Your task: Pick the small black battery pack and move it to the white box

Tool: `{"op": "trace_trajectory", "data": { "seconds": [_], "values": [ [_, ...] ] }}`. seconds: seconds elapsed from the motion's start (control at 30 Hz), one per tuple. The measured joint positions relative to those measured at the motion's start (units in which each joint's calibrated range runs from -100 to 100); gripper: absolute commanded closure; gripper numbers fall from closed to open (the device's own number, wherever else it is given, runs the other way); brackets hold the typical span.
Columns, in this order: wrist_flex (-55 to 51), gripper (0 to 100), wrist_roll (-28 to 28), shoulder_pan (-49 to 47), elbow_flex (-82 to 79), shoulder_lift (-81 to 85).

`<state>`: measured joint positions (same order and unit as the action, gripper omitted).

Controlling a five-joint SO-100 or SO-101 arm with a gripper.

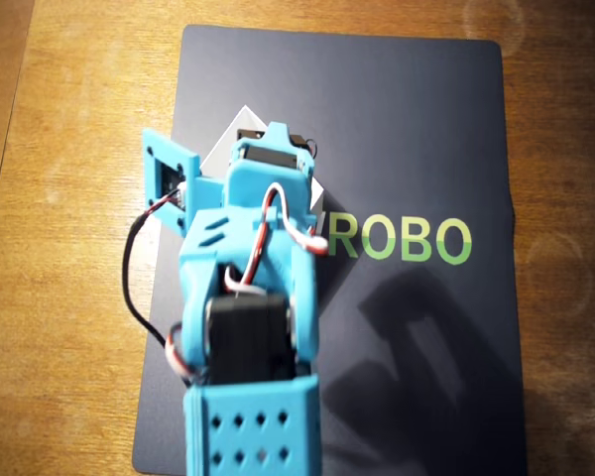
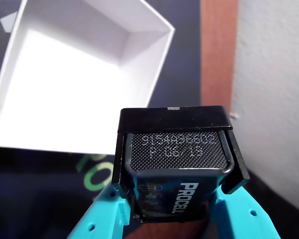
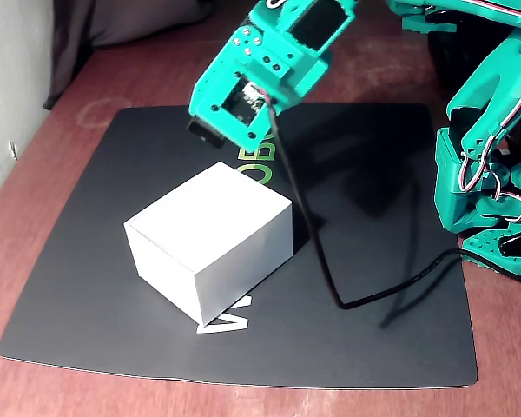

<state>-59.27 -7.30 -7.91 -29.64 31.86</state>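
Observation:
In the wrist view my teal gripper (image 2: 177, 172) is shut on the small black battery pack (image 2: 175, 154), which has printed code and "PROCELL" lettering. The open, empty white box (image 2: 139, 45) lies just beyond and to the left of it. In the fixed view the gripper (image 3: 210, 130) holds the dark pack (image 3: 201, 130) in the air, just above the far edge of the white box (image 3: 208, 239). In the overhead view my arm (image 1: 248, 258) covers nearly all of the box; only a white corner (image 1: 223, 147) shows. The pack is hidden there.
The box stands on a black mat (image 3: 391, 217) with green "ROBO" lettering (image 1: 402, 240) on a wooden table (image 1: 59, 248). The base of my teal arm (image 3: 486, 156) stands at the right of the fixed view. A black cable (image 3: 330, 269) trails across the mat. A white wall (image 2: 274, 99) is close by.

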Motion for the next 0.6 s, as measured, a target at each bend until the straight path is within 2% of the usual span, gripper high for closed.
{"op": "trace_trajectory", "data": {
  "seconds": [0.27, 0.6],
  "values": [
    [0.09, 96, 0.0, 0.0, 10.27, -13.22],
    [0.09, 96, 2.0, -8.53, 12.73, -22.03]
  ]
}}
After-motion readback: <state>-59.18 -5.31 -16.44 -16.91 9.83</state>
